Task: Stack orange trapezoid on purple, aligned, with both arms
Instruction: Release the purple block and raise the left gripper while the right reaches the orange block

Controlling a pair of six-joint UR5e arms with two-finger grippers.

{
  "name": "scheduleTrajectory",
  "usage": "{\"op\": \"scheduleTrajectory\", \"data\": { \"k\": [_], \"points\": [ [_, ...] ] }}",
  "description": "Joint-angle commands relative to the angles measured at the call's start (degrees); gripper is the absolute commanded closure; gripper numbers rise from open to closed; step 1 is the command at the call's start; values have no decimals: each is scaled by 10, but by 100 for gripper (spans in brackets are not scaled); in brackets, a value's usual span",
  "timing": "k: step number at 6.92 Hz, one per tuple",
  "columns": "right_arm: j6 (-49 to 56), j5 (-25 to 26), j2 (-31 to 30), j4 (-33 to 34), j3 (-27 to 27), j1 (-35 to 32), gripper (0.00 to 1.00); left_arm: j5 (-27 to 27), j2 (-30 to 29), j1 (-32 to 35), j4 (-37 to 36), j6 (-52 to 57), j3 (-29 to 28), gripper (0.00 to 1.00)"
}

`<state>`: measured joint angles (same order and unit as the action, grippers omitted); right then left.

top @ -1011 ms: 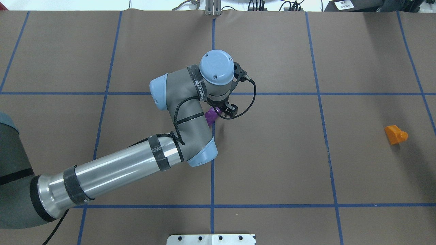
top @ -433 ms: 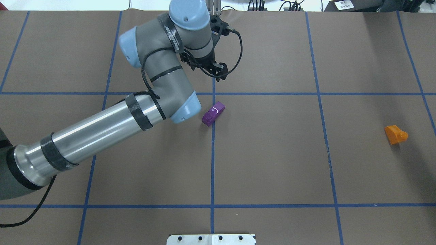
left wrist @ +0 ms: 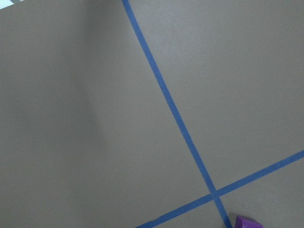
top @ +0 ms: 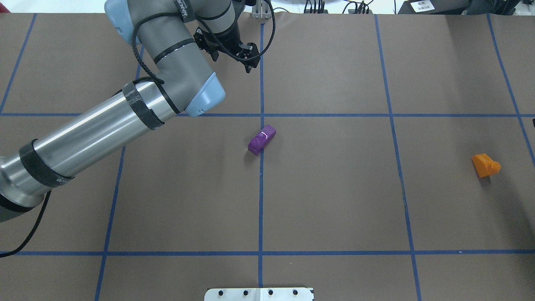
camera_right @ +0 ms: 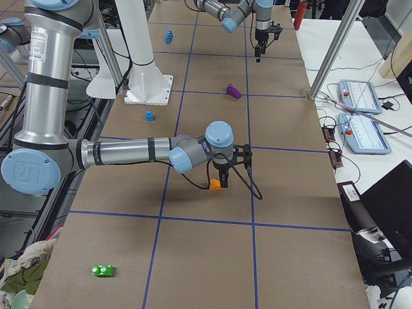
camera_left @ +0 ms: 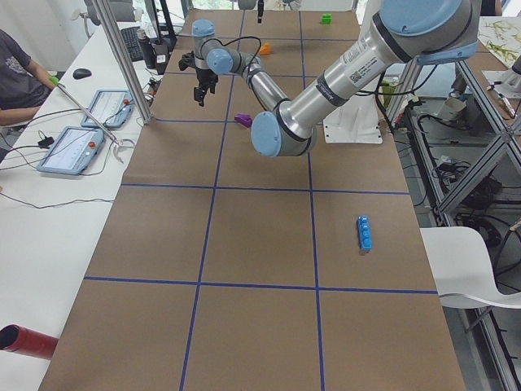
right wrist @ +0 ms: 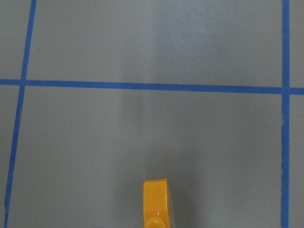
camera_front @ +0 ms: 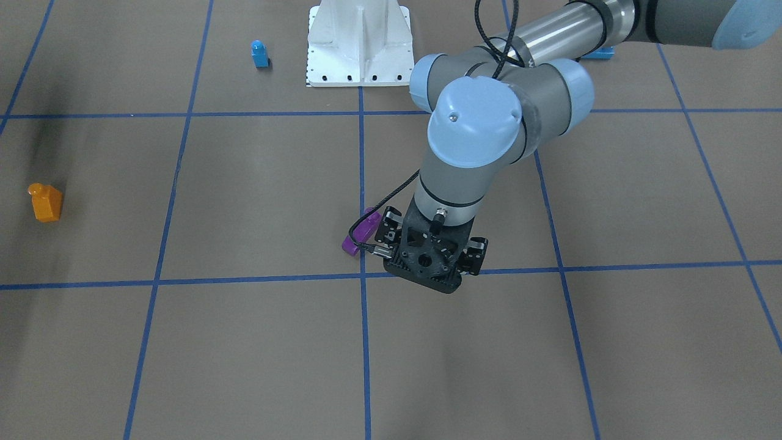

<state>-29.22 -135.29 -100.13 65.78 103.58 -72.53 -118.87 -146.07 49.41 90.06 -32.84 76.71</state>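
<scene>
The left pincer (top: 232, 52), jaws spread and empty, has pulled back toward the table's far edge, leaving the purple (top: 262, 140) lying free mid-table, ready to serve as the base. Near the right edge the orange trapezoid (top: 485, 165) sits unlifted; the right pincer (camera_right: 223, 179) hangs above it, and I cannot tell its grip.

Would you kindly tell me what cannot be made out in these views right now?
- The right gripper: cut off by the overhead view's right edge; exterior right shows it too small to judge its jaws or contact with the orange trapezoid.
- The purple brick: partly hidden behind the left gripper in the front-facing view; only a corner shows at the left wrist view's bottom edge.
</scene>
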Motion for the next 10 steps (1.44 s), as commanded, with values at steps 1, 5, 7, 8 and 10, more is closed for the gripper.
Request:
{"op": "scheduleTrajectory", "data": {
  "k": [1,5,7,8,10],
  "points": [
    [-81,70,1,-13,-7,101,0,-9,53,24,-13,26,56,0],
    [-80,73,6,-80,-79,127,0,-11,62,26,-13,28,60,0],
    [-81,73,27,-80,-94,138,0,-11,70,26,-13,28,66,0],
    [-81,74,35,-80,-107,144,0,-11,71,26,-13,28,66,0],
    [-80,72,36,-81,-116,145,7,-11,71,26,-13,28,67,0]
  ]
}}
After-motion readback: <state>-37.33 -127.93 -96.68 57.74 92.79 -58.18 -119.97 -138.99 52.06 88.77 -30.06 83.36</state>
